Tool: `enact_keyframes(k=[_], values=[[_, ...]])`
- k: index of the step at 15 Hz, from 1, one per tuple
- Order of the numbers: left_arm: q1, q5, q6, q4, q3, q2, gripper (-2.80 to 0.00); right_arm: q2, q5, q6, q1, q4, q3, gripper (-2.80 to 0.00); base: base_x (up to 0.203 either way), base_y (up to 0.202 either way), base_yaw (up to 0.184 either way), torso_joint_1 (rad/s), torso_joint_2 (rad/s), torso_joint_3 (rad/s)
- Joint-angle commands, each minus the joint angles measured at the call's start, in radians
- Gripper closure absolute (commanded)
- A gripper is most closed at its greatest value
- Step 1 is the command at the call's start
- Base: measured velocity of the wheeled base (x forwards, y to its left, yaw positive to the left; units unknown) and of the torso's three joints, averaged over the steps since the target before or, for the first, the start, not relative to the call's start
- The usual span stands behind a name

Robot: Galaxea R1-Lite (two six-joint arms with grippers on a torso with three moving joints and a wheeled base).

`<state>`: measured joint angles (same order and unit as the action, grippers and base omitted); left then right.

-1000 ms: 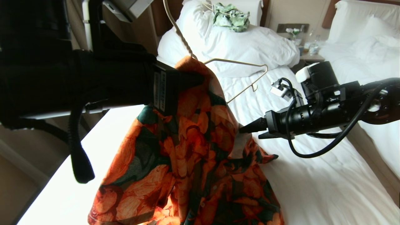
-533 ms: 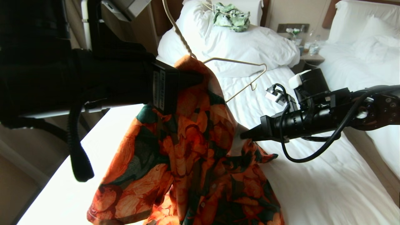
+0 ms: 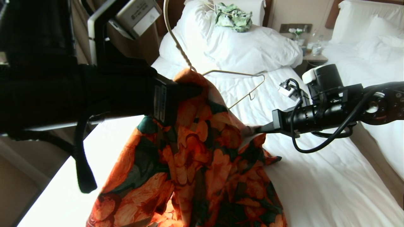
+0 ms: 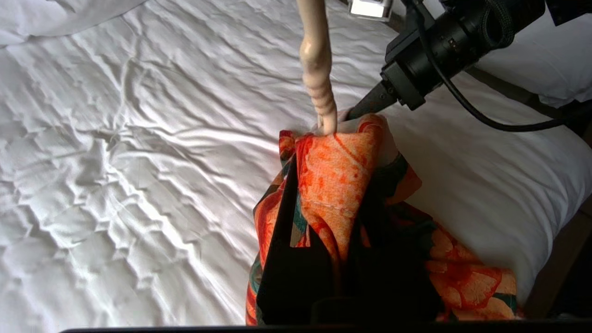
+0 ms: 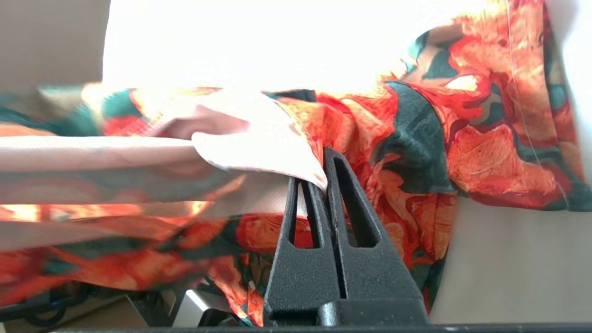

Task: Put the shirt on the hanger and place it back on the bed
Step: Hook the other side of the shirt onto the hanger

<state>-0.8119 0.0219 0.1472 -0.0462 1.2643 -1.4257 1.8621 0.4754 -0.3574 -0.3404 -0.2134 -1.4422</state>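
The orange-flowered shirt (image 3: 195, 164) hangs from my left gripper (image 3: 189, 88), which is shut on a fold of it (image 4: 337, 175) together with the hanger just below its twisted neck (image 4: 319, 92). The cream hanger (image 3: 236, 73) sticks out bare to the right, and its left half is hidden under the cloth. My right gripper (image 3: 257, 129) comes in level from the right. It (image 5: 321, 171) is shut on the pale inner edge of the shirt (image 5: 416, 138). The shirt's lower part trails onto the white sheet of the bed (image 3: 315, 189).
A bulky white duvet (image 3: 252, 47) lies at the head of the bed, with a pale green garment (image 3: 233, 17) on the pillow behind it. A nightstand with bottles (image 3: 311, 47) and a second white bed (image 3: 372, 41) stand to the right.
My right gripper has shut on the shirt's pale edge and drawn slightly right. The left gripper with the hanger and shirt has sunk a little.
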Motion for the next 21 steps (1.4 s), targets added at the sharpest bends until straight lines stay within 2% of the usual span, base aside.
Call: enact_keyframes(k=[1,7,9,12,16,21], values=[[0.002,0.000,-0.002,0.001,-0.041,0.018,0.00,0.002,0.003,-0.003,0.024,-0.001,-0.012,0.00,0.000,0.000,0.000,0.000,0.00,0.000],[-0.021,0.000,-0.105,0.005,-0.091,0.023,0.00,0.010,0.006,-0.006,0.087,-0.003,-0.047,0.00,0.000,0.000,0.000,0.000,0.00,0.000],[-0.028,0.000,-0.122,0.009,-0.111,0.015,0.00,0.008,0.007,-0.006,0.101,-0.004,-0.055,0.00,0.000,0.000,0.000,0.000,0.00,0.000],[-0.029,0.000,-0.125,0.051,-0.132,0.008,0.00,0.014,0.008,-0.008,0.121,-0.004,-0.068,0.00,0.000,0.000,0.000,0.000,0.00,0.000],[-0.051,0.001,-0.125,0.051,-0.172,0.009,0.00,0.008,0.012,-0.049,0.124,-0.003,-0.081,0.00,0.000,0.000,0.000,0.000,0.00,0.000],[-0.055,0.000,-0.126,0.056,-0.197,-0.010,0.00,-0.029,0.011,-0.061,0.124,-0.005,-0.080,0.00,0.000,0.000,0.000,0.000,0.00,0.000]])
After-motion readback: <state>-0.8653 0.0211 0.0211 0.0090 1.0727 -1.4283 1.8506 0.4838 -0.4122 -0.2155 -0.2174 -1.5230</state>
